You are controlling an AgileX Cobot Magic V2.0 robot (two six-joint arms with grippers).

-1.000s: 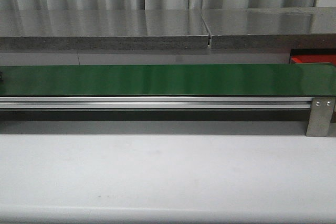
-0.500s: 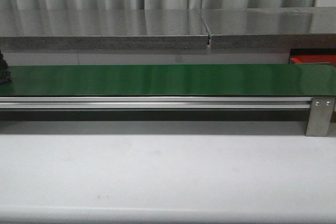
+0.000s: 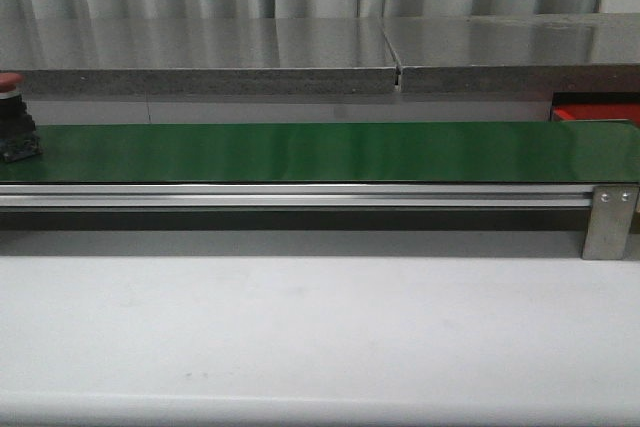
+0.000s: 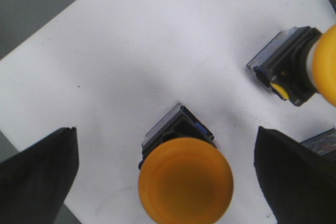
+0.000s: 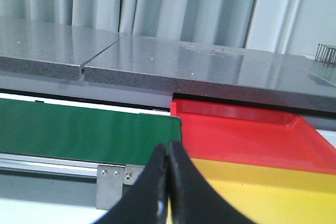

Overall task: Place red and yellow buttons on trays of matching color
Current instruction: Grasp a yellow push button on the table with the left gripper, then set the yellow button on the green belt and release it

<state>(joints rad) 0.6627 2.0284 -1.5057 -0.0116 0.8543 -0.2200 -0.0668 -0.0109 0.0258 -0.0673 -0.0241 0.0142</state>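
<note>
A red button (image 3: 14,119) on a black base rides the far left end of the green belt (image 3: 320,151). In the left wrist view my left gripper (image 4: 167,145) hangs open over a white surface, its fingers (image 4: 39,174) on either side of a yellow button (image 4: 185,179) without touching it. A second yellow button (image 4: 296,65) stands upright nearby. My right gripper (image 5: 168,153) is shut with nothing in it, near the belt's end. Beyond it lie the red tray (image 5: 247,135) and, nearer, a yellow tray (image 5: 262,195). A corner of the red tray (image 3: 597,112) shows in the front view.
A metal rail (image 3: 300,195) and end bracket (image 3: 610,219) run along the belt's front. A grey stone ledge (image 3: 200,52) stands behind it, and a white table (image 3: 320,327) lies in front. Part of another button base (image 4: 321,142) sits at the edge of the left wrist view.
The red button has come into the front view at the belt's left end, moving to the right. Nothing else in that view has shifted.
</note>
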